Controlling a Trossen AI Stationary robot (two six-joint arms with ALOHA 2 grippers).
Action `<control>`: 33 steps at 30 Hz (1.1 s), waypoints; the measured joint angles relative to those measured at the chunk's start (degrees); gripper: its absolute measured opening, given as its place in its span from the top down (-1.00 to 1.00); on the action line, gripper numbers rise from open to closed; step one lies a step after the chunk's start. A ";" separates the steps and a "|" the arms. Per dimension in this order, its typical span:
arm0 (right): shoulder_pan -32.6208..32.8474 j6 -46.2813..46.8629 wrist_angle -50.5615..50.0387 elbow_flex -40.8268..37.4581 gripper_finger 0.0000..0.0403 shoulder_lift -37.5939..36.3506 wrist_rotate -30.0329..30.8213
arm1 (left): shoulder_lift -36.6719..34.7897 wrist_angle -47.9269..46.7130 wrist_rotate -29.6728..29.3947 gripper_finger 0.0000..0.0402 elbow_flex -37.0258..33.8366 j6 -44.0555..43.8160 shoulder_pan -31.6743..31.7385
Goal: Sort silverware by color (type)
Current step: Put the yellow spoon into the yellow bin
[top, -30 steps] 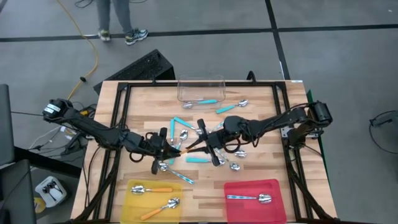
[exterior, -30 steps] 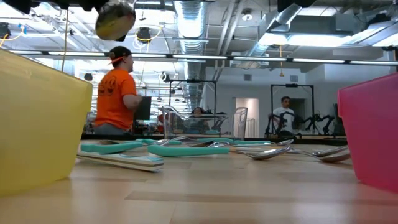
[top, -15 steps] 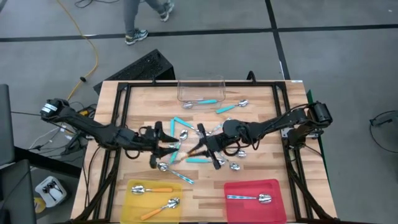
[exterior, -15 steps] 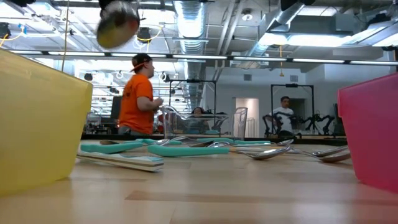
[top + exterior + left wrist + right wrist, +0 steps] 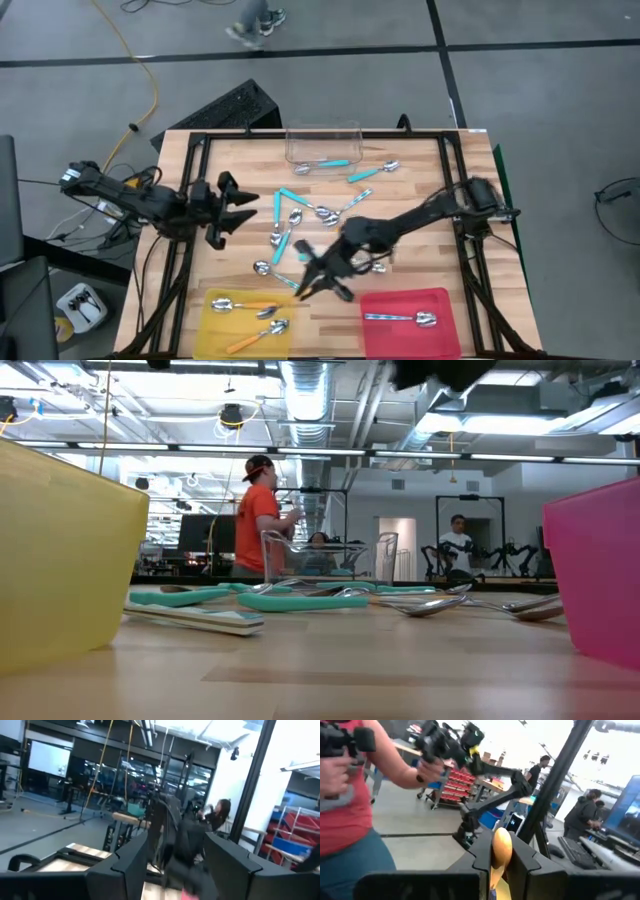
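Your right gripper (image 5: 318, 283) is clamped on an orange-handled spoon (image 5: 500, 851) at six o'clock, beside the yellow tray (image 5: 212, 330). Your left gripper (image 5: 243, 206) waits with fingers spread and empty at nine o'clock.

Loose spoons (image 5: 300, 222) mid-table, tub (image 5: 322, 143) behind, two trays (image 5: 248, 318) in front.
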 joint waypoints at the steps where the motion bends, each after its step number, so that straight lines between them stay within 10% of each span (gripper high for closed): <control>1: -0.17 0.08 -1.65 2.46 0.73 2.03 -1.35 | -0.17 0.15 -0.38 0.12 0.00 0.00 0.00; 17: 0.50 -22.82 -42.06 41.08 0.73 22.45 1.69 | -0.55 -1.73 -2.00 0.12 0.00 0.00 0.00; 33: 3.47 -39.38 -44.26 43.40 0.73 24.47 4.75 | -0.55 -3.08 -5.31 0.12 0.00 -1.03 0.00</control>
